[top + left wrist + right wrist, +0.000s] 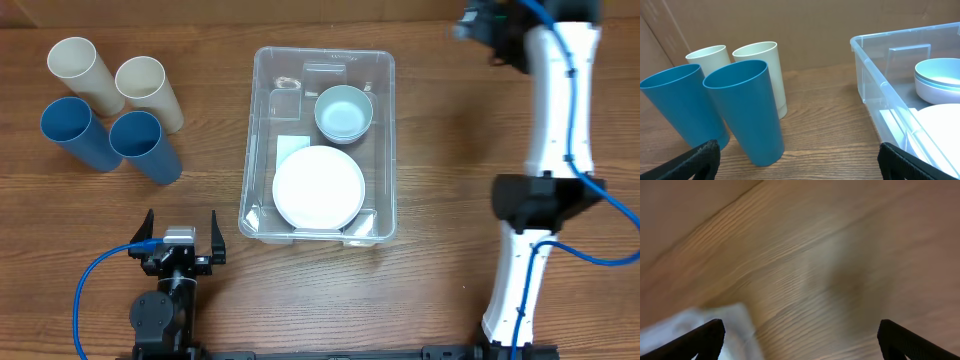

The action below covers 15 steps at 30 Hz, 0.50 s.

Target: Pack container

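Note:
The container (248, 170) is a large clear plastic bin at the table's middle. It holds a white plate (318, 188) at the front and a pale blue bowl (343, 112) at the back. Two blue cups (145, 147) and two cream cups (148, 88) lie to its left. My left gripper (181, 222) is open and empty at the front left. In its wrist view it (799, 165) faces the blue cups (742, 107), the cream cups (762, 70) and the container (865, 55). My right gripper (468, 22) is at the back right, open and empty (799, 340) over bare wood.
The right wrist view is blurred. It shows a pale corner of the container (690, 325) at the lower left. The white right arm (560, 120) reaches along the table's right side. A brown wall stands behind the cups (815, 30).

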Tool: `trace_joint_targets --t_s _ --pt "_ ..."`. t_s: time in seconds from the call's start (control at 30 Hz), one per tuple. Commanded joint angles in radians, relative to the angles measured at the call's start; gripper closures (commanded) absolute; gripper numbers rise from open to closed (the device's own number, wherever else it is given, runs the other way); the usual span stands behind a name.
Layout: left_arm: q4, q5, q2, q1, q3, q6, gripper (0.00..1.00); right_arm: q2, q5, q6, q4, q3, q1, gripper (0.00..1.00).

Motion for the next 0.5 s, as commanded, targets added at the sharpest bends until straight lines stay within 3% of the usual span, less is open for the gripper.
trace_joint_targets --t_s 0.0,0.27,0.37,0.47 --pt "0.003 0.002 -0.008 0.004 -0.003 0.022 0.0 -0.035 -0.008 0.061 -0.013 0.025 -0.087 0.0" --pt "0.029 0.01 -0.008 0.004 -0.003 0.018 0.0 -0.035 -0.008 0.06 -0.013 0.025 -0.191 0.0" --pt "0.139 0.232 -0.008 0.004 0.05 0.018 0.0 -0.035 -0.009 0.06 -0.013 0.025 -0.19 0.0" --pt "-0.071 0.224 0.061 0.005 0.309 0.016 0.0 -0.035 -0.009 0.06 -0.013 0.025 -0.19 0.0"
